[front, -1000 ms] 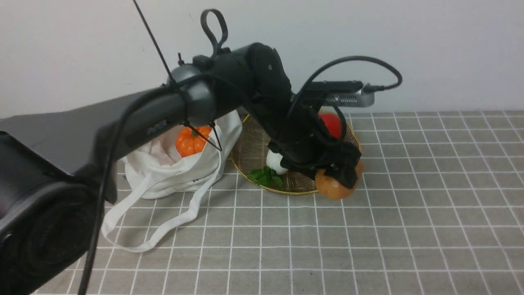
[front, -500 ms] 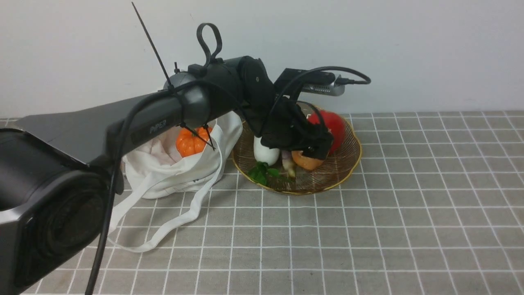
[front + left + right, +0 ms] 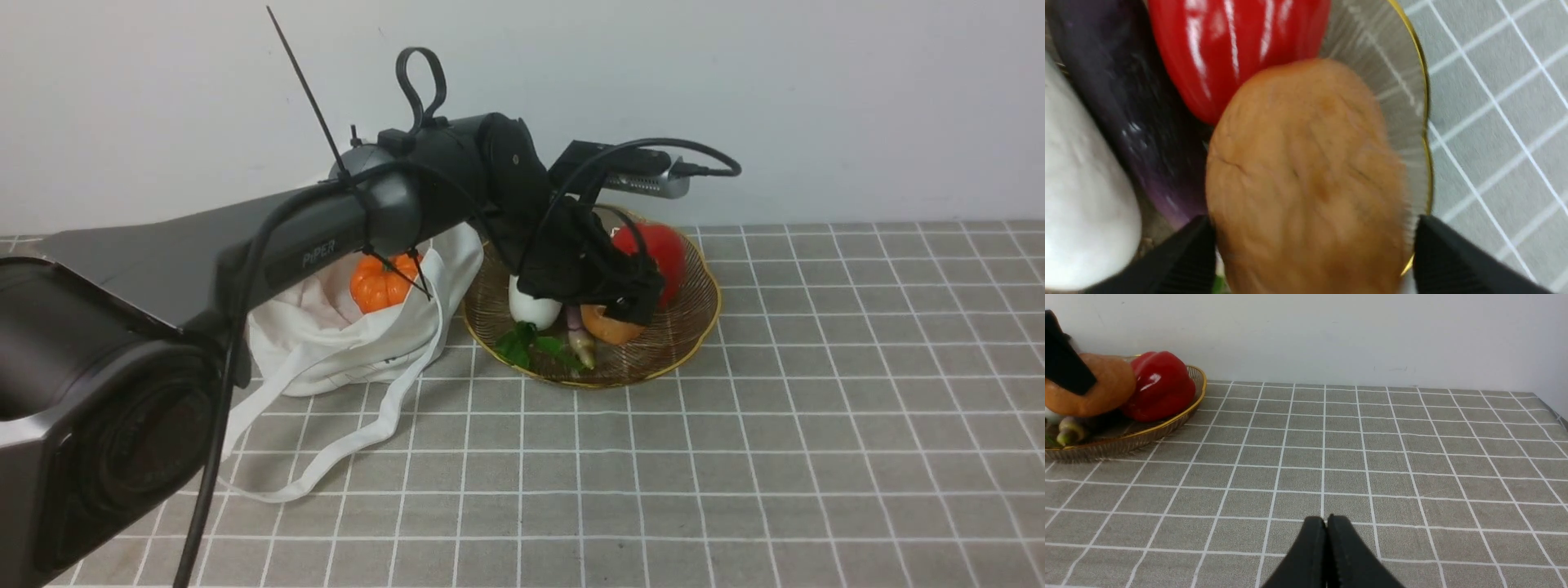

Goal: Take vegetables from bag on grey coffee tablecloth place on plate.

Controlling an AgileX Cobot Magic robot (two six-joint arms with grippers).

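My left gripper [image 3: 618, 314] is opening around the tan-brown potato [image 3: 611, 327], low over the brown ribbed plate [image 3: 694, 322], beside a red pepper [image 3: 657, 249]. In the left wrist view the potato [image 3: 1306, 179] fills the space between my black fingers [image 3: 1184, 261], above the plate's yellow rim [image 3: 1423, 122]. The orange pumpkin [image 3: 380, 286] sits in the mouth of the off-white bag [image 3: 351, 347], left of the plate. My right gripper [image 3: 1326, 522] is shut and empty above the grey checked tablecloth [image 3: 1372, 457]; it is out of the front view.
The plate also holds a white vegetable [image 3: 532, 309], a purple aubergine [image 3: 1118, 106] and green leaves [image 3: 522, 347]. The bag's straps [image 3: 326, 457] trail forward over the cloth. A white wall stands just behind the plate.
My left gripper carried the potato from the plate's near right rim inward over the plate's middle. In the last half second it was still moving. The bag and pumpkin stayed put.
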